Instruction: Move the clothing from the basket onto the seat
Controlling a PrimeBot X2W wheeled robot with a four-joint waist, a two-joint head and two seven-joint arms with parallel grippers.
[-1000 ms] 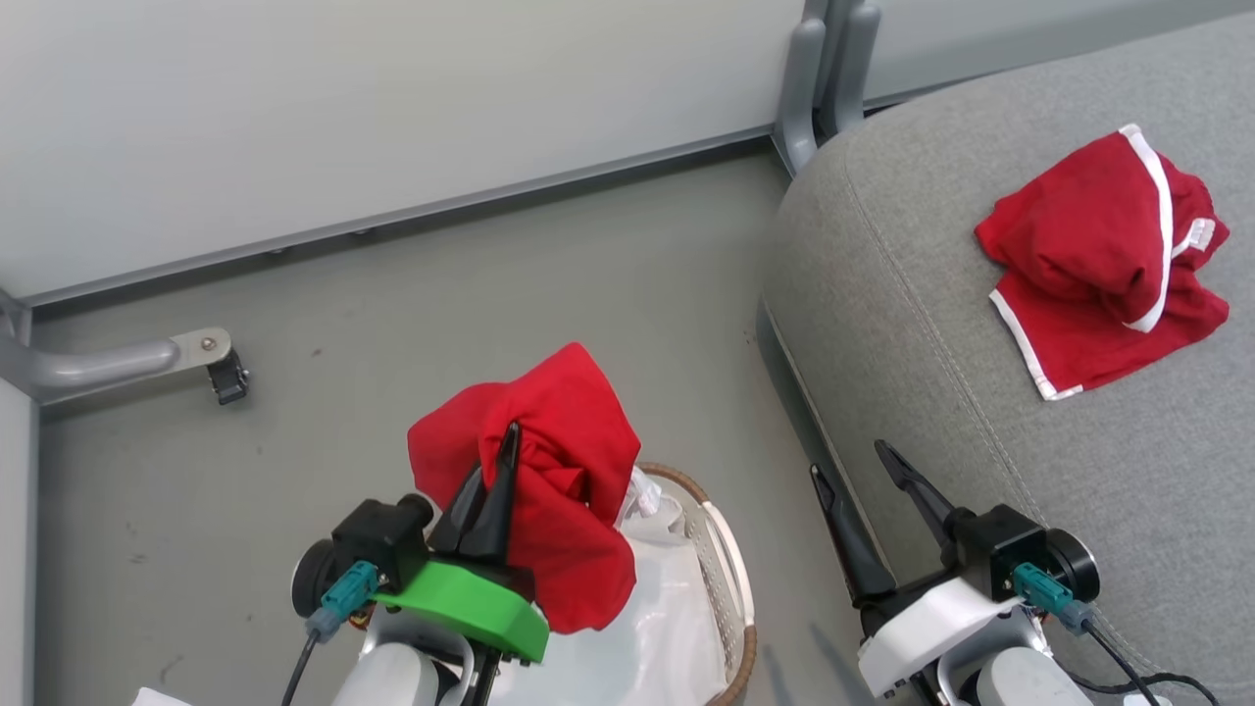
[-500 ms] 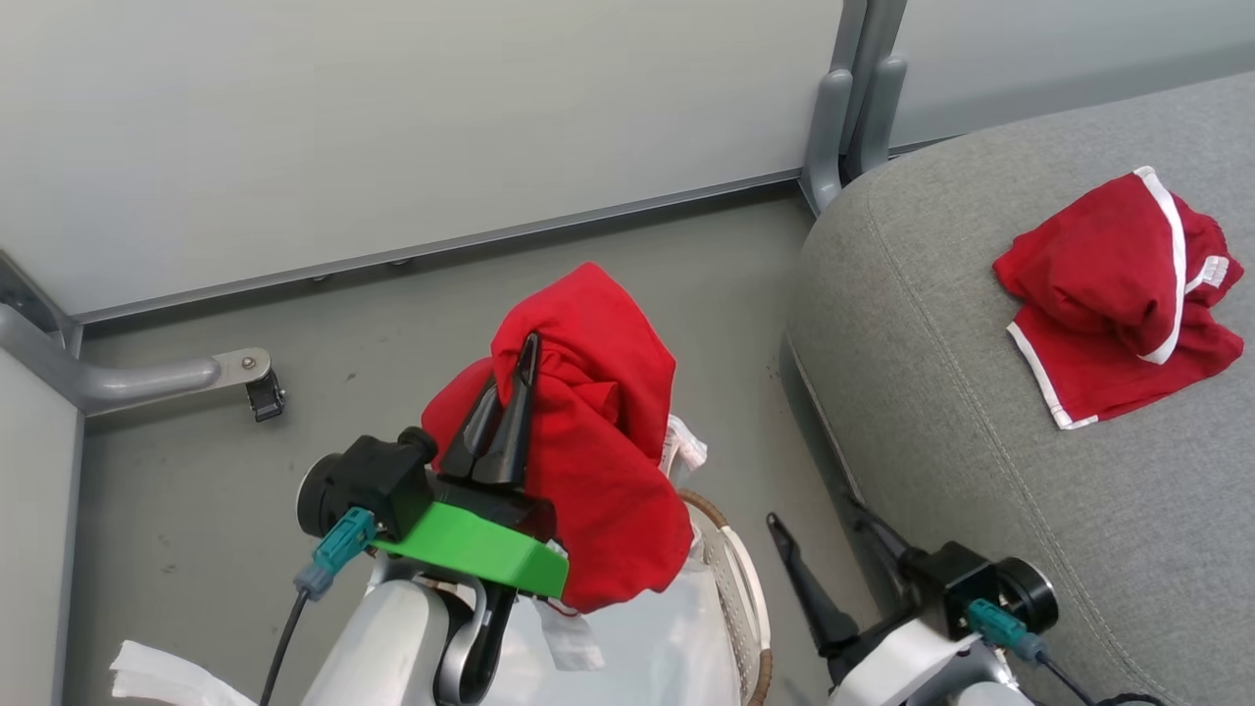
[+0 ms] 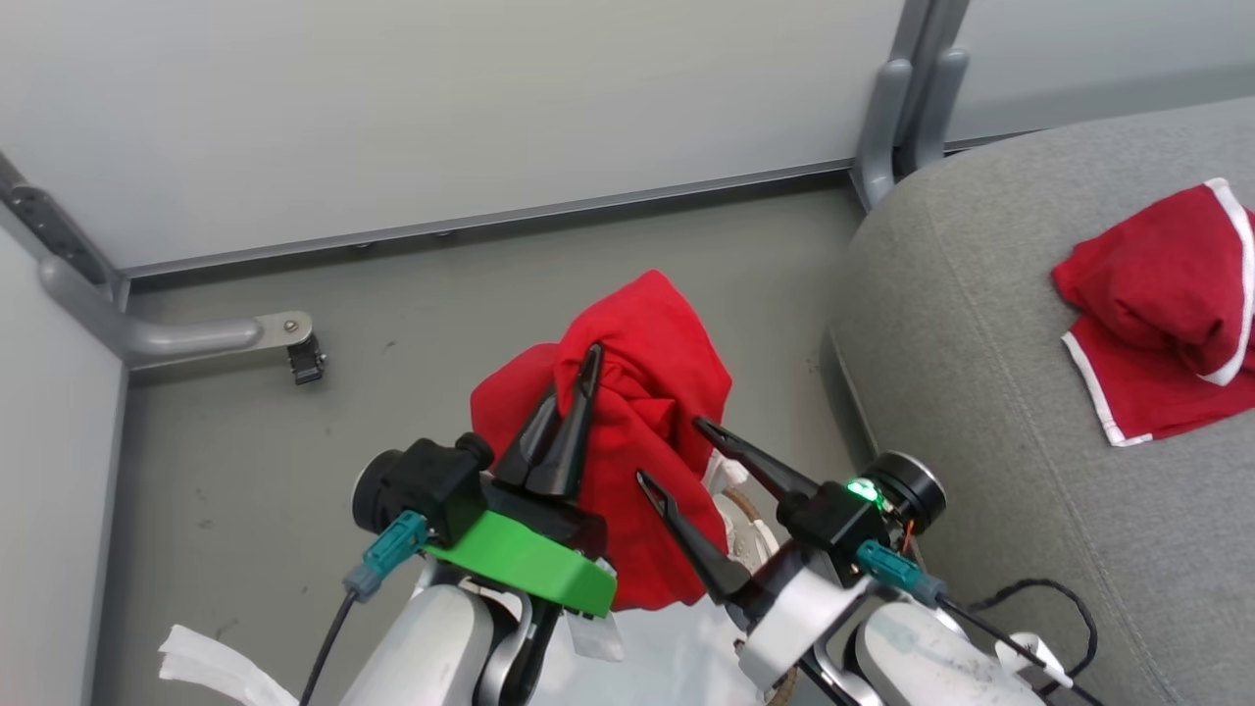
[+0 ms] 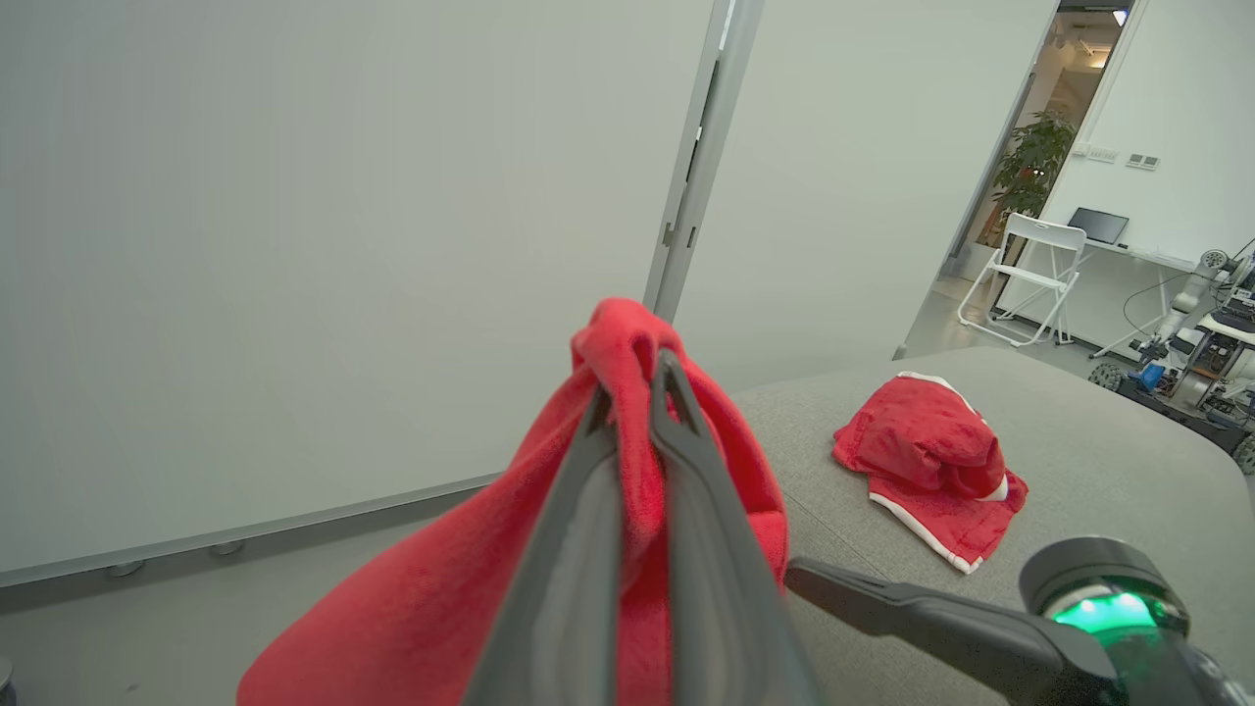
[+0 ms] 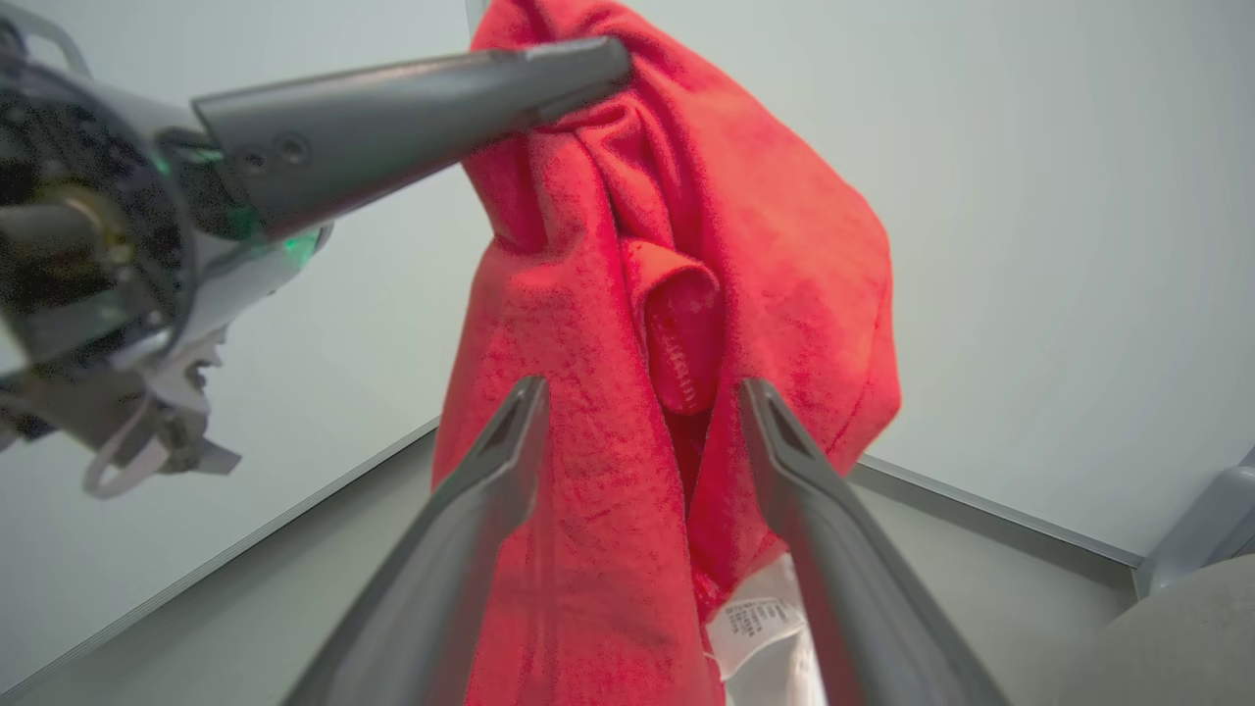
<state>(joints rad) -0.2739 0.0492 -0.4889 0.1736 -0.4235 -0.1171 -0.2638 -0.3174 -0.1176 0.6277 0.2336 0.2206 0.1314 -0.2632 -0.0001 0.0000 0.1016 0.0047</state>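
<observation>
Head view: left gripper (image 3: 575, 380) fingers pressed together, pinching a bunched red garment (image 3: 652, 412) that hangs in the air just off the seat's (image 3: 980, 412) left edge. Right gripper (image 3: 671, 451) is spread wide, its fingers right at the hanging cloth on the seat side, contact unclear. Second red garment (image 3: 1167, 333) with white trim lies on top of the seat.

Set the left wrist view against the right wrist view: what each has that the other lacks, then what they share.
Left wrist view, not right: a second red garment with white trim on the large grey fabric seat cushion; a white folding chair. Right wrist view, not left: a white printed care label. Shared: the red fabric garment hanging from the shut left pincer, and the open right pincer.
</observation>
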